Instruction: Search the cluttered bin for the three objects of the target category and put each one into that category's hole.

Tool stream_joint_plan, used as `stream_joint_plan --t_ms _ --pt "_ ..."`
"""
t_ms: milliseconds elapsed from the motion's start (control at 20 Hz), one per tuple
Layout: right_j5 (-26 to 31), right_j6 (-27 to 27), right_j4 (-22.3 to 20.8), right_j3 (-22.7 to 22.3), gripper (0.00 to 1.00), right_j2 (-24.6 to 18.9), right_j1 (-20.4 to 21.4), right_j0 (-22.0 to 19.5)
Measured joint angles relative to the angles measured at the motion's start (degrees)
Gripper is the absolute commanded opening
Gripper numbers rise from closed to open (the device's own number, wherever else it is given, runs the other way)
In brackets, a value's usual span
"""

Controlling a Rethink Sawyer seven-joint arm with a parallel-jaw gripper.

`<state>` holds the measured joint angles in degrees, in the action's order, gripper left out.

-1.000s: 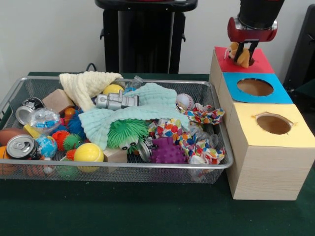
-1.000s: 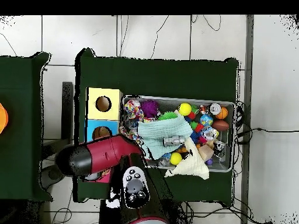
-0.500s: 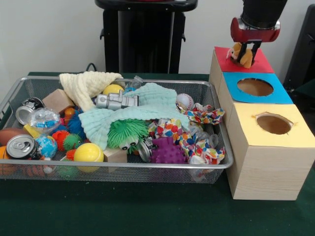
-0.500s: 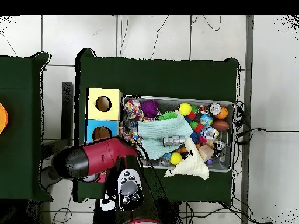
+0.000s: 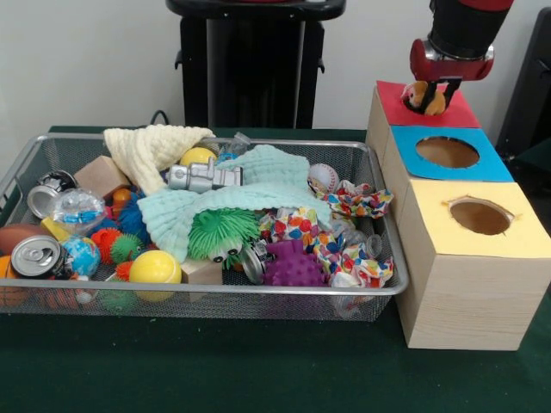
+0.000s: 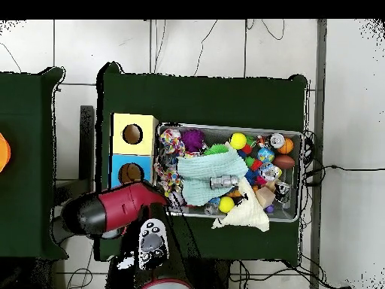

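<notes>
Over the red-topped box (image 5: 424, 105) at the far end of the row, the gripper (image 5: 435, 89) hangs with its dark fingers pinching a small orange-and-tan plush toy (image 5: 425, 98), which sits low against the hole in the red lid. Arm (image 6: 113, 211) covers this box from overhead, so only the front view serves. Judgement: the drop is in hand; best done by keeping the toy centred on the opening and spreading the fingers only once its bulk is inside the rim, since soft fabric may catch on the edge or cling to a finger. Toy looks fuzzy, rounded, pale at one side; details too small to tell. Beside it the blue-topped box (image 5: 491, 163) and yellow-topped box (image 5: 448, 237) stand with open holes. Wire mesh bin (image 5: 215, 297) remains heaped: mint cloth (image 5: 267, 185), cream cloth (image 5: 151, 146), green hairy ball (image 5: 219, 232), purple spiky ball (image 5: 295, 265), drinks can (image 5: 36, 255).
</notes>
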<state>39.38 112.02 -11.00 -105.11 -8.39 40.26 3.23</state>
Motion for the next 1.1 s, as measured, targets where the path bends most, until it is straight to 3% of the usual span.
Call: stream_joint_plan --t_ms 500,1100 --pt "-4.9 0.0 0.0 1.2 0.0 2.4 -6.4 0.3" --pt "-5.0 0.0 0.5 1.2 0.0 2.5 -6.3 -0.3"
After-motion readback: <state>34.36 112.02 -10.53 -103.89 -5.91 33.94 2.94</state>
